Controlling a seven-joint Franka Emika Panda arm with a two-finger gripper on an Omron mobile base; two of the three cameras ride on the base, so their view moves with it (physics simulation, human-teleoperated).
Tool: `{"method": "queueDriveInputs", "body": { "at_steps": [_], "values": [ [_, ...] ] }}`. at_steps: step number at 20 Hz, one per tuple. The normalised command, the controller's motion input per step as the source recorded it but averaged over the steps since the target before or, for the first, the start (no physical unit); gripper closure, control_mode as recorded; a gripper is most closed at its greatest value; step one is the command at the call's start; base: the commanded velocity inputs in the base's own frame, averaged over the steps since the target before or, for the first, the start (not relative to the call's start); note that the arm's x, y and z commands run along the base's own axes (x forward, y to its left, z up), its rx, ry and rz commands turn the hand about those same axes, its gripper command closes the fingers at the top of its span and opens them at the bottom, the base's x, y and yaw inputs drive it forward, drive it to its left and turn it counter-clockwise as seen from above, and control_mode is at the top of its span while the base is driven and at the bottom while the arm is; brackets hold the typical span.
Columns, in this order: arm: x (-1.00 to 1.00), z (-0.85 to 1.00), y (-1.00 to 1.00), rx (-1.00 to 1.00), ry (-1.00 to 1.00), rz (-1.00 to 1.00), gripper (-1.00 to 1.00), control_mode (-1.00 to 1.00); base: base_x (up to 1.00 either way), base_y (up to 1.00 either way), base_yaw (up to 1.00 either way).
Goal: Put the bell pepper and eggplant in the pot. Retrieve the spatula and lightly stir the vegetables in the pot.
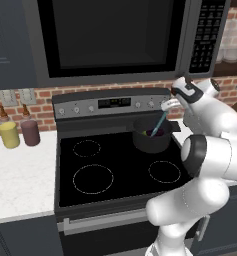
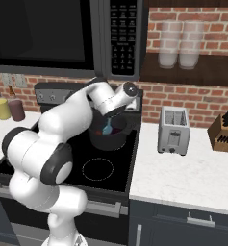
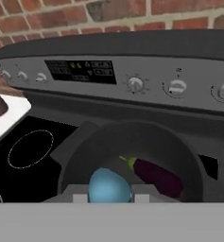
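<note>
Right now the spatula (image 1: 159, 123) slants down into the pot (image 1: 151, 140) on the stove's (image 1: 115, 170) back right burner, its blue blade (image 3: 109, 185) beside the eggplant (image 3: 157, 176). The claw (image 1: 166, 105) is clamped on its upper handle. It looks light, stiff and slim, likely to twist if held loosely, so a grip high on the handle suits gentle stirring. Two bottles (image 1: 19, 131) stand on the counter (image 1: 20, 175).
</note>
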Motion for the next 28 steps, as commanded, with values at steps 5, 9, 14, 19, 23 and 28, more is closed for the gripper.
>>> {"method": "queueDriveInputs", "body": {
  "at_steps": [5,9,14,19,23,28],
  "values": [
    [-0.06,-0.33,-0.1,0.04,0.12,0.0,1.0,-1.0,0.0,0.0,0.0],
    [-0.01,-0.29,0.0,0.05,0.08,0.0,1.0,-1.0,0.0,0.0,0.0],
    [0.1,-0.42,0.0,0.12,0.01,0.02,1.0,-1.0,0.0,0.0,0.0],
    [0.35,-0.4,0.0,0.12,-0.09,0.06,1.0,-1.0,0.0,0.0,0.0],
    [0.19,-0.3,-0.01,0.05,-0.23,0.01,1.0,-1.0,0.0,0.0,0.0],
    [0.05,-0.27,-0.13,-0.03,-0.21,-0.01,1.0,-1.0,0.0,0.0,0.0]
  ]
}}
